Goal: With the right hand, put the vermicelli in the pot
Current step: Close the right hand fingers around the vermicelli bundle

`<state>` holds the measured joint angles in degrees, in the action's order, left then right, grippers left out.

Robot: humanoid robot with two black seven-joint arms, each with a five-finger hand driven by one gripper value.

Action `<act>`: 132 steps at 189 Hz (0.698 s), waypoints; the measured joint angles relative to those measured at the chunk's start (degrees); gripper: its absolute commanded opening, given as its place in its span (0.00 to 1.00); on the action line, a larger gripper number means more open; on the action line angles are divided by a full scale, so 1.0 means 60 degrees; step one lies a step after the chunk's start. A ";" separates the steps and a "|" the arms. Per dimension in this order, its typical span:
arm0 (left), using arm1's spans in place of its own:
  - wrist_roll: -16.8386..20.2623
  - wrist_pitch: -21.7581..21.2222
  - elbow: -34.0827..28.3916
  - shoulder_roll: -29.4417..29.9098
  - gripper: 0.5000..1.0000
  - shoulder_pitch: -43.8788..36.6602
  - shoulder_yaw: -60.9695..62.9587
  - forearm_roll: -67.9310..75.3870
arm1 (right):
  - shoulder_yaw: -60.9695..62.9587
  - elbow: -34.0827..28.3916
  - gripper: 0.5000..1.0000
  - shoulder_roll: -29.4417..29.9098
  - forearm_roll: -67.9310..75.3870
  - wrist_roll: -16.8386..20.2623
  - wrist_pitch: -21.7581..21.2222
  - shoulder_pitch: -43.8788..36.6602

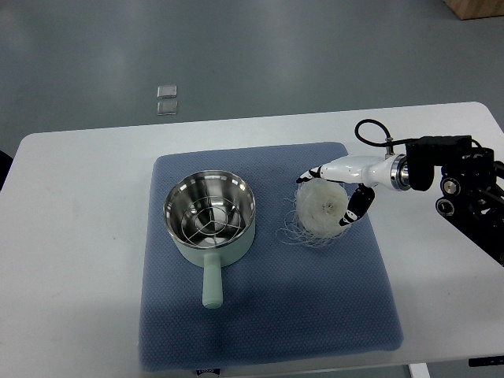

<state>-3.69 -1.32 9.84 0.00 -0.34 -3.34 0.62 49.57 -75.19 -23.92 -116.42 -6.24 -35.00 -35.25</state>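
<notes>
Nearest the lower edge of the frame lies a blue mat (268,315), spread on a white counter (79,236) and carrying both working objects. At left-centre of the mat stands a pale green pot (209,224) with a shiny metal inside, a wire rack visible at its bottom, and a handle pointing toward the lower edge. To the right of the pot, apart from it, rests the vermicelli (319,208): a pale, round nest of fine strands, with loose threads straying onto the mat at its left and lower sides. The right hand (340,197) enters from the right edge on a white forearm; its fingers are spread around the right side of the nest, one set reaching over the upper rim and another against the lower right, so the hand is still open around the bundle, which has not left the mat. The left hand is not visible. Two small clear squares (166,99) lie on the grey floor in the upper left, off the counter.

Handling note: the nest is probably very light, dry and brittle, with little stiffness. A gentle grip across opposite rims should hold it; squeezing may snap strands, and loose threads may snag or trail.
</notes>
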 measured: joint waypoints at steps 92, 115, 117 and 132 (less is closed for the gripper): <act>0.0000 0.0000 0.0000 0.0000 1.00 -0.0002 0.0000 0.0000 | -0.0307 0.0282 0.43 0.0410 -0.0851 -0.0082 0.0004 -0.0017; 0.0000 0.0000 0.0000 0.0000 1.00 -0.0002 0.0000 0.0000 | -0.0316 0.0360 0.01 0.0622 -0.1150 -0.0237 0.0005 -0.0009; 0.0000 0.0000 0.0000 0.0000 1.00 -0.0003 0.0000 -0.0001 | -0.0316 0.0370 0.00 0.0641 -0.1173 -0.0243 0.0005 -0.0007; 0.0000 0.0000 0.0000 0.0000 1.00 0.0000 0.0000 -0.0001 | -0.0315 0.0440 0.00 0.0762 -0.1338 -0.0271 0.0005 0.0008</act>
<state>-3.69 -1.32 9.84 0.00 -0.35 -3.34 0.61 47.67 -72.55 -19.34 -124.45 -7.87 -34.97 -35.20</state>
